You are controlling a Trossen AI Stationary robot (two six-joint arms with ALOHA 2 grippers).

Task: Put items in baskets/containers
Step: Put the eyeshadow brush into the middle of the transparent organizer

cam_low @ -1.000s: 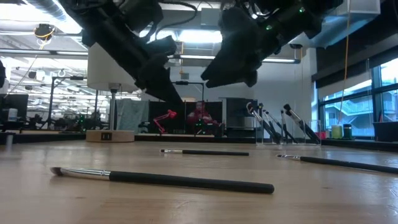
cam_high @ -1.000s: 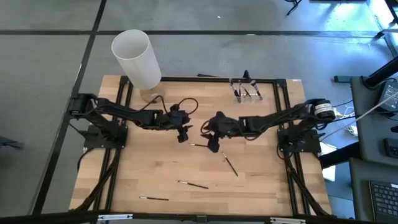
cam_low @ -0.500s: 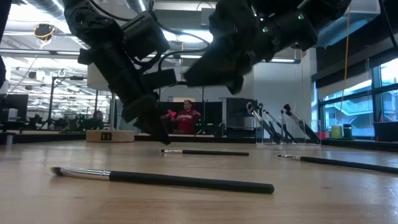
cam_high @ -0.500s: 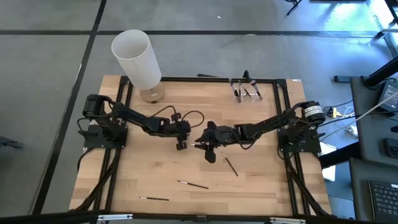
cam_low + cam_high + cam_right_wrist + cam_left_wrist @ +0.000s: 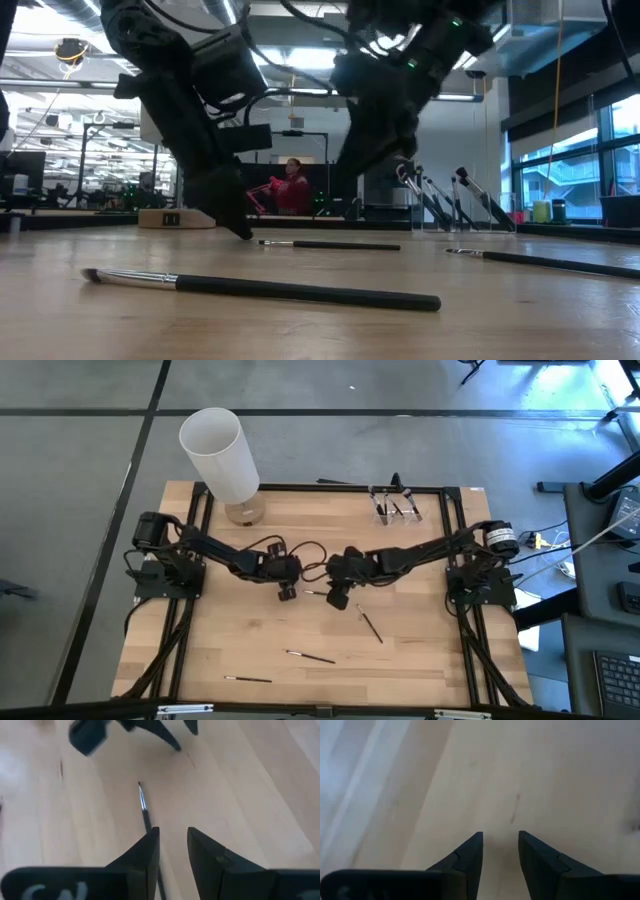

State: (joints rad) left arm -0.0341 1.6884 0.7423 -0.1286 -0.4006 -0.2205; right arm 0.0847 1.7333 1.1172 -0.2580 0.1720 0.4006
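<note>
Clutter on the wooden table (image 5: 240,630) is sparse: a tall white cylinder (image 5: 218,453) stands at the far left corner, and a small clear plastic holder (image 5: 394,503) sits near the far edge toward the right, with a few dark-handled brushes leaning in it. Both arms meet near the table's middle. The left gripper (image 5: 285,592) hangs low over bare wood, its fingers a small way apart with nothing between them, as the left wrist view (image 5: 500,845) shows. The right gripper (image 5: 337,599) is just beside it, tipped down toward a thin makeup brush (image 5: 317,593) that lies on the wood between the two grippers. In the right wrist view that brush (image 5: 145,812) runs up from beside the right fingers (image 5: 150,847), silver ferrule and fine pointed tip ahead, while the jaws stand slightly parted and grip nothing; whether a finger touches the handle cannot be told. The left gripper's dark tips (image 5: 165,735) show just past the brush tip, close in its path. Three more brushes lie loose nearer the front: one (image 5: 371,624) at a slant just right of the right gripper, one (image 5: 310,656) toward the front centre, and one (image 5: 247,679) near the front edge. In the low view the nearest brush (image 5: 260,287) shows a black handle, silver ferrule and small angled tuft. A person (image 5: 292,190) in red is visible in the room beyond.
</note>
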